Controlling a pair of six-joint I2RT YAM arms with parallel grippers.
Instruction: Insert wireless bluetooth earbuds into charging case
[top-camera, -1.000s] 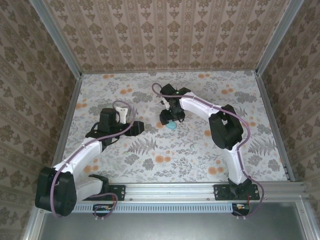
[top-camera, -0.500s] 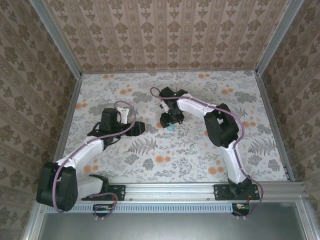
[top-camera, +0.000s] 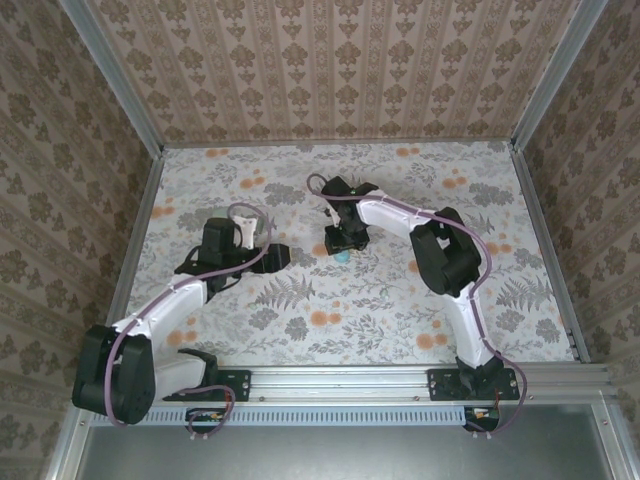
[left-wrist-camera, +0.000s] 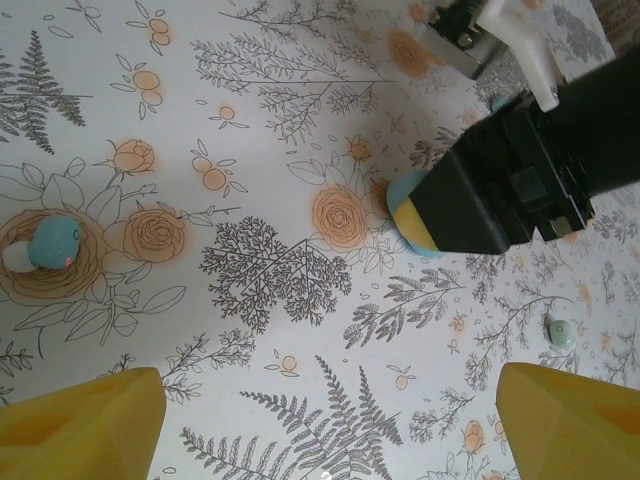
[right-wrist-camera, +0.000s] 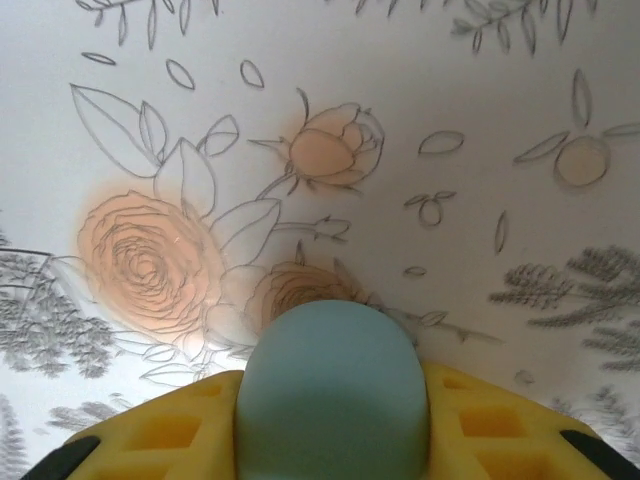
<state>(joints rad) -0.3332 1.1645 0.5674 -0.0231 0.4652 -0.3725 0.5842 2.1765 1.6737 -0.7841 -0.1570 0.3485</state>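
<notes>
The right pincer (top-camera: 342, 243) clamps the teal charging case (right-wrist-camera: 330, 390) between yellow fingers (right-wrist-camera: 160, 435); the left pincer (left-wrist-camera: 325, 425) hangs open over the tabletop (left-wrist-camera: 250, 150), one earbud (left-wrist-camera: 50, 243) ahead-left of it

Bright, even, diffuse light; soft faint shadows lie under the arms (top-camera: 165, 305). In the right wrist view the case (right-wrist-camera: 330, 390) sits close and soft-edged, the print (right-wrist-camera: 150, 260) beyond slightly blurred.

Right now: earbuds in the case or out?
Out. Both earbuds lie on the table, apart from the charging case held in the right gripper.
</notes>
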